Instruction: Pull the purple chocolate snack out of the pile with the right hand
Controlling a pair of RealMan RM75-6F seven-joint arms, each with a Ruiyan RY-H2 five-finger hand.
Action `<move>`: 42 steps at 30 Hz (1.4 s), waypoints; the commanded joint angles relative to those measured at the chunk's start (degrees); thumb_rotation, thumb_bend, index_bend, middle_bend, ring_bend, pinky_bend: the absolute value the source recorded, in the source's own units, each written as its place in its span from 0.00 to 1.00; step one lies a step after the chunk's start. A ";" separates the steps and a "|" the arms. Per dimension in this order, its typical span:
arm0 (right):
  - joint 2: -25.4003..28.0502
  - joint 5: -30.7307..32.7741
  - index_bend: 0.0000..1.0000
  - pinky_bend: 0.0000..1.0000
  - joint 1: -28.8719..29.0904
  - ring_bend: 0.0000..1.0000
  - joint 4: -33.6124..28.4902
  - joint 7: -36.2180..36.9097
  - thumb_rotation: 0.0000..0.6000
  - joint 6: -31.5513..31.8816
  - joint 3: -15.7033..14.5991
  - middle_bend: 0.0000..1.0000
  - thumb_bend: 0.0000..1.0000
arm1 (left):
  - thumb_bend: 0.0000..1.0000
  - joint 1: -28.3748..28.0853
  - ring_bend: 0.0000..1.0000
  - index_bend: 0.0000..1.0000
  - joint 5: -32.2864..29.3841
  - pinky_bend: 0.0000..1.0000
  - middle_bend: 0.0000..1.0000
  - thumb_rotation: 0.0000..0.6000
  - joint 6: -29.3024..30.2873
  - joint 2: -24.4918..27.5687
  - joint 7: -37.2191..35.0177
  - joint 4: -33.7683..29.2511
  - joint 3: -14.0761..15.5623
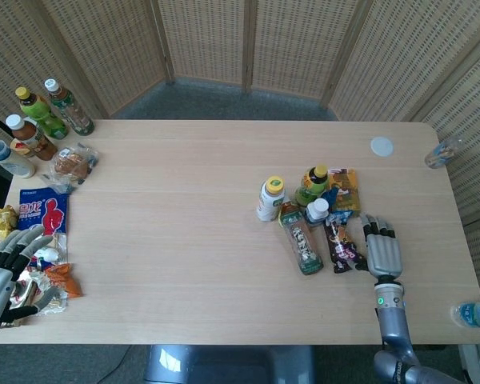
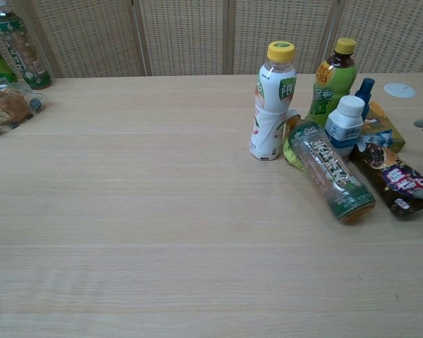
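The purple chocolate snack [image 1: 344, 247] is seen lying flat on the table [image 1: 184, 240] at the right edge of the pile, just right of the toppled bottle [image 1: 302, 240] and near the white-capped bottle [image 1: 317, 211]. The right hand [image 1: 383, 252] is laid beside it, its thumb touching the wrapper; whether the wrapper is pinched cannot be told. The left hand [image 1: 6, 268] is held open, fingers spread, over the far-left wrappers [image 1: 44, 284].

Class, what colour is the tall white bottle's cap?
Yellow cap, clearest in the chest view.
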 commanded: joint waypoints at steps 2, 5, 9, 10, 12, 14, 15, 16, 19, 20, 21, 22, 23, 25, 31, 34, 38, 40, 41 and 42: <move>2.17 1.22 0.00 0.00 0.75 0.00 2.58 0.33 0.91 -1.29 1.56 0.00 0.00 | 0.35 0.00 0.00 0.13 -0.04 0.00 0.06 1.00 0.01 -0.01 0.07 -0.11 -0.04; 4.10 2.89 0.00 0.00 0.79 0.00 3.90 1.31 0.90 -3.29 2.51 0.00 0.00 | 0.35 -0.05 0.00 0.13 -0.07 0.00 0.06 1.00 -0.03 -0.09 -0.07 -0.05 -0.09; 7.00 4.12 0.00 0.00 0.30 0.00 3.44 1.72 0.90 -3.86 3.29 0.00 0.00 | 0.35 -0.01 0.00 0.13 -0.01 0.00 0.06 1.00 0.03 -0.16 -0.31 0.18 -0.05; 7.69 4.13 0.00 0.00 0.00 0.00 2.41 1.81 0.90 -3.41 3.38 0.00 0.00 | 0.35 0.03 0.00 0.13 0.03 0.00 0.06 1.00 0.10 -0.16 -0.34 0.22 -0.03; 9.21 3.49 0.00 0.00 -0.75 0.00 -0.89 1.46 0.90 -1.88 3.06 0.00 0.00 | 0.35 0.09 0.00 0.13 0.10 0.00 0.06 1.00 0.24 -0.22 -0.47 0.33 -0.02; 10.43 2.67 0.00 0.00 -1.29 0.00 -4.67 0.43 0.90 -0.74 2.30 0.00 0.00 | 0.35 0.02 0.00 0.13 0.14 0.00 0.06 1.00 0.12 -0.36 -0.57 0.43 -0.03; 10.82 2.48 0.00 0.00 -1.39 0.00 -6.04 -0.29 0.91 -0.53 1.94 0.00 0.00 | 0.35 -0.06 0.00 0.13 0.19 0.00 0.06 1.00 0.03 -0.42 -0.61 0.47 -0.04; 11.06 2.52 0.00 0.00 -1.44 0.00 -7.32 -1.07 0.90 -0.40 1.69 0.00 0.00 | 0.35 -0.14 0.00 0.13 0.28 0.00 0.06 1.00 -0.05 -0.49 -0.63 0.50 -0.05; 11.33 3.16 0.00 0.00 -1.23 0.00 -10.90 -3.45 0.90 -0.79 0.95 0.00 0.00 | 0.35 -0.28 0.00 0.13 0.75 0.00 0.06 1.00 -0.04 -0.60 -0.77 0.64 -0.04; 11.24 3.44 0.00 0.00 -1.07 0.00 -11.94 -4.44 0.91 -0.95 0.66 0.00 0.00 | 0.35 -0.24 0.00 0.13 0.83 0.00 0.06 1.00 0.07 -0.57 -0.89 0.74 -0.02; 11.10 3.70 0.00 0.00 -0.95 0.00 -12.64 -5.11 0.90 -1.06 0.47 0.00 0.00 | 0.35 -0.19 0.00 0.13 0.80 0.00 0.06 1.00 0.17 -0.54 -1.00 0.84 -0.01; 10.94 3.93 0.00 0.00 -0.82 0.00 -13.28 -5.69 0.90 -1.17 0.30 0.00 0.00 | 0.35 -0.12 0.00 0.13 0.73 0.00 0.06 1.00 0.27 -0.49 -1.15 0.96 0.01; 10.70 4.26 0.00 0.00 -0.65 0.00 -14.01 -6.44 0.90 -1.27 0.10 0.00 0.00 | 0.35 -0.03 0.00 0.13 0.61 0.00 0.06 1.00 0.41 -0.44 -1.45 1.14 0.02; 10.29 4.73 0.00 0.00 -0.28 0.00 -14.71 -7.64 0.90 -1.53 -0.22 0.00 0.00 | 0.35 0.12 0.00 0.13 0.43 0.00 0.06 1.00 0.61 -0.38 -1.90 1.47 0.05; 8.23 7.52 0.00 0.00 2.05 0.00 -13.46 -9.49 0.91 -4.59 0.08 0.00 0.00 | 0.35 0.32 0.00 0.13 0.56 0.00 0.06 1.00 0.88 -0.55 -2.79 2.29 0.23; 7.24 8.82 0.00 0.00 3.37 0.00 -11.81 -9.63 0.92 -6.11 0.67 0.00 0.00 | 0.35 0.54 0.00 0.13 0.61 0.00 0.06 1.00 1.30 -0.46 -2.98 2.35 0.27; 5.44 9.70 0.00 0.09 4.59 0.00 -9.76 -9.47 0.92 -6.51 1.22 0.00 0.00 | 0.35 0.69 0.00 0.13 0.45 0.00 0.06 1.00 1.45 -0.41 -3.20 2.40 0.29; 4.86 10.10 0.00 0.14 5.03 0.00 -8.89 -9.26 0.92 -7.06 1.27 0.00 0.00 | 0.35 0.62 0.00 0.13 0.42 0.00 0.06 1.00 1.27 -0.37 -3.14 2.37 0.32; 4.55 10.41 0.00 0.17 5.33 0.00 -8.10 -9.26 0.93 -7.50 1.26 0.00 0.00 | 0.35 0.58 0.00 0.13 0.46 0.00 0.06 1.00 1.21 -0.34 -3.06 2.31 0.32; 4.30 10.67 0.00 0.20 5.53 0.00 -7.43 -9.21 0.95 -7.81 1.28 0.00 0.00 | 0.35 0.56 0.00 0.13 0.49 0.00 0.06 1.00 1.21 -0.31 -3.04 2.26 0.30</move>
